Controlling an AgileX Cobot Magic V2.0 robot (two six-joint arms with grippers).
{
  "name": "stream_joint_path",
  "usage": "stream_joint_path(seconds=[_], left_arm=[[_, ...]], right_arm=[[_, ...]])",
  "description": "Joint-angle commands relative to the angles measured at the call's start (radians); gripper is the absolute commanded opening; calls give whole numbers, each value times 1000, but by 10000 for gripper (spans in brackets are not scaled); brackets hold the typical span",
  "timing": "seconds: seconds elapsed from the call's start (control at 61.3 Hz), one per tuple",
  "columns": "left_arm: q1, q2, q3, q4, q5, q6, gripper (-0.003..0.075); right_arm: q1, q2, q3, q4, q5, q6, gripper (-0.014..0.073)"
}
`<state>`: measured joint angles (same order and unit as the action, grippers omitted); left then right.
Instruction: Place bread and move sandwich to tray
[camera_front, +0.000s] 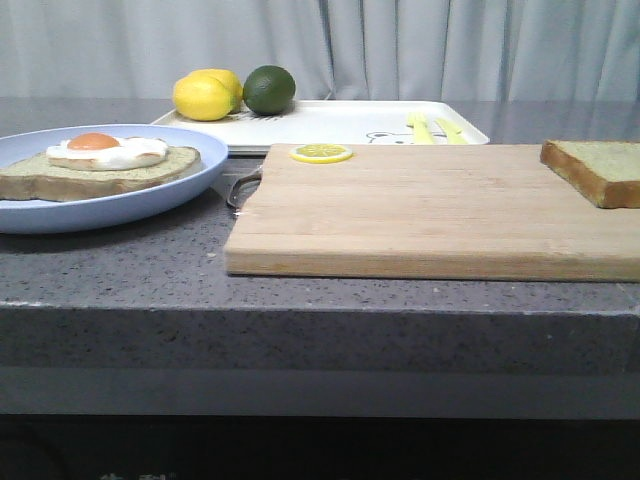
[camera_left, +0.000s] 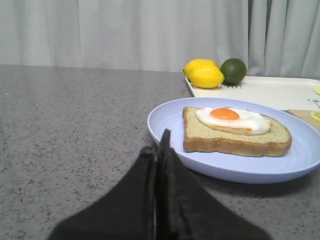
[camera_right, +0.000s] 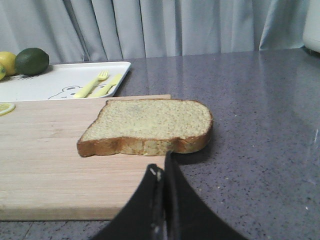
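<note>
The bare bread (camera_front: 600, 168) lies on the right end of the wooden cutting board (camera_front: 430, 210); it also shows in the right wrist view (camera_right: 150, 125). The sandwich (camera_front: 105, 162), bread with a fried egg, sits on the pale blue plate (camera_front: 150, 200) at the left; it also shows in the left wrist view (camera_left: 235, 131). The white tray (camera_front: 330, 122) lies behind the board. My left gripper (camera_left: 161, 150) is shut and empty, just short of the plate's rim (camera_left: 165, 125). My right gripper (camera_right: 162, 167) is shut and empty, just short of the bread. Neither gripper shows in the front view.
A yellow lemon slice (camera_front: 321, 153) lies on the board's far left corner. Lemons (camera_front: 205, 96) and a lime (camera_front: 269, 89) sit on the tray's left end, yellow cutlery (camera_front: 432, 128) on its right end. The grey counter's front edge (camera_front: 320, 315) is near.
</note>
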<state>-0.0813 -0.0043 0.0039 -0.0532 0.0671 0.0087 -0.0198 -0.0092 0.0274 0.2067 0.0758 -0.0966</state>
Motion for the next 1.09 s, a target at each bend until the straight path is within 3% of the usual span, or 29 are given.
stream_joint_path(seconds=[0.0,0.702,0.93,1.077], left_arm=[[1,-21,2,-8,-80,1,-20],[1,-21,2,-8,-85,1,-20],[1,-21,0,-6,-187,1,-20],[1,-21,-63,-15,-160,-9,-20]], right_arm=[[-7,-19,-3,4,-76,-7,-68],[-8,-19,-3,4,-95,-7,-68],[-8,-19,-6,4,-179,-7,-68],[-8,-19,-78,4,-129,-7,-68]])
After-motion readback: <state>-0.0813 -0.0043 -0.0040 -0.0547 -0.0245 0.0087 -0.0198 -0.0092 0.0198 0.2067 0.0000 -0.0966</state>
